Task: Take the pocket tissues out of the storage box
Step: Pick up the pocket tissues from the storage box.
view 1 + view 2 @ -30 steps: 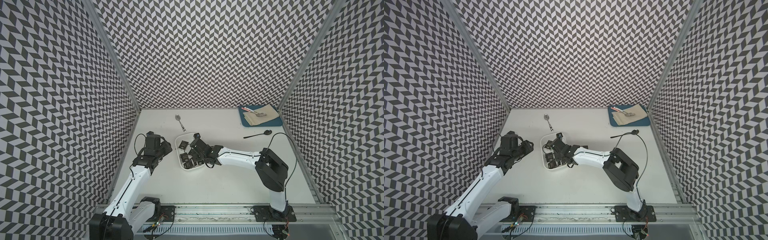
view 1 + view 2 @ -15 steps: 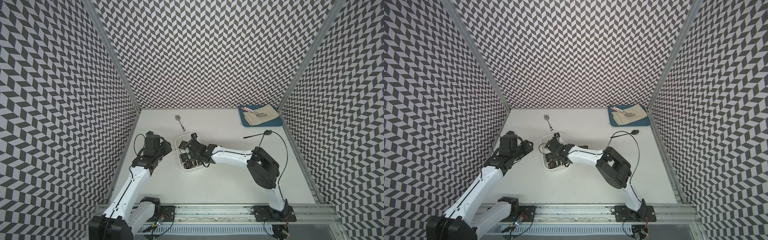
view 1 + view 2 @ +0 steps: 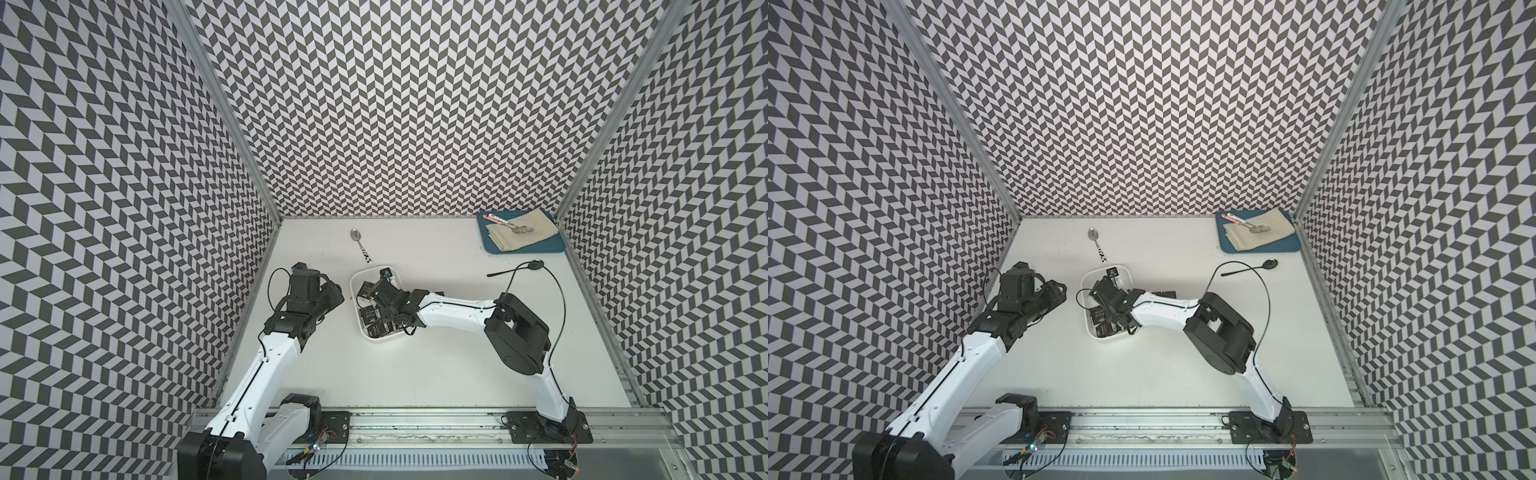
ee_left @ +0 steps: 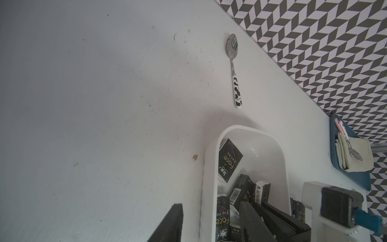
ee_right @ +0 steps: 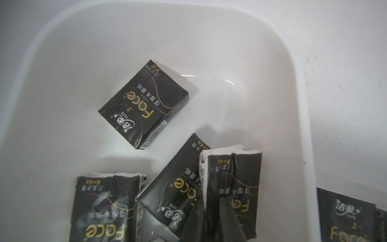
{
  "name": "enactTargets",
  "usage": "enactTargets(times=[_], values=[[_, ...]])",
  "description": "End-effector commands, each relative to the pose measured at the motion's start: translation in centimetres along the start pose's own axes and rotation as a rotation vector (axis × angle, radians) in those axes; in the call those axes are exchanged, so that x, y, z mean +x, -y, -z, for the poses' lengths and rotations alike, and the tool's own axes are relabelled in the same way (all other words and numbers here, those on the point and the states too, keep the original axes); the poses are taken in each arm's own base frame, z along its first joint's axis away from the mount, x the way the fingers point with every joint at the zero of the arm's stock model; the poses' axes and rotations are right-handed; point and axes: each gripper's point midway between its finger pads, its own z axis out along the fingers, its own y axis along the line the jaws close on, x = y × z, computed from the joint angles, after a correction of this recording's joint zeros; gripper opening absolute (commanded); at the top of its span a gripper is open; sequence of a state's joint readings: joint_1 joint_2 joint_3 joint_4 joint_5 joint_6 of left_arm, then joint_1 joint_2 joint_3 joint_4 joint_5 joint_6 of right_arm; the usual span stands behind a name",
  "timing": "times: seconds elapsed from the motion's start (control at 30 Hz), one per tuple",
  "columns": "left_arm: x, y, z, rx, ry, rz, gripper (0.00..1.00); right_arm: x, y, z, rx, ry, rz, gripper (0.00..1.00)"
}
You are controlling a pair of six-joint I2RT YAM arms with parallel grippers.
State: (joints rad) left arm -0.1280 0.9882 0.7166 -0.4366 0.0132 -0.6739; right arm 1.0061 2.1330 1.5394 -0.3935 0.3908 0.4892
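3 walls [image 3: 415, 104] of black-and-white chevron pattern close around my white worktop [image 3: 415, 374]. An aluminium rail [image 3: 415, 419] runs along its near edge, under even light.

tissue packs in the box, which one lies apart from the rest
The pack at the box's bare end, label up, touching no other; the other packs crowd together.

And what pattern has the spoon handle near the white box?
White handle with black blotches; clearest in the left wrist view.
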Motion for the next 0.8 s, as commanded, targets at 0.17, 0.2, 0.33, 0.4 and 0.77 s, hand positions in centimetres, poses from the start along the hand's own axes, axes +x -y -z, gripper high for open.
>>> enactTargets(times=[0.17,0.2,0.33,0.4,0.77], values=[[-0.3,-0.1,0.4,0.002,0.012,0.001,0.49,-3.4,-1.8,4.9,-0.193,0.099,-0.079,0.09],[-0.3,-0.1,0.4,0.001,0.012,0.001,0.49,-3.8,-1.7,5.4,-0.206,0.109,-0.088,0.09],[-0.3,-0.1,0.4,0.001,0.014,0.001,0.49,-5.2,-0.8,7.6,-0.237,0.145,-0.115,0.09],[-0.3,0.0,0.4,0.003,0.014,0.002,0.49,-5.8,0.2,8.9,-0.257,0.163,-0.140,0.09],[-0.5,0.3,0.3,0.013,0.012,0.003,0.49,-4.4,16.0,10.7,-0.068,0.179,-0.285,0.09]])
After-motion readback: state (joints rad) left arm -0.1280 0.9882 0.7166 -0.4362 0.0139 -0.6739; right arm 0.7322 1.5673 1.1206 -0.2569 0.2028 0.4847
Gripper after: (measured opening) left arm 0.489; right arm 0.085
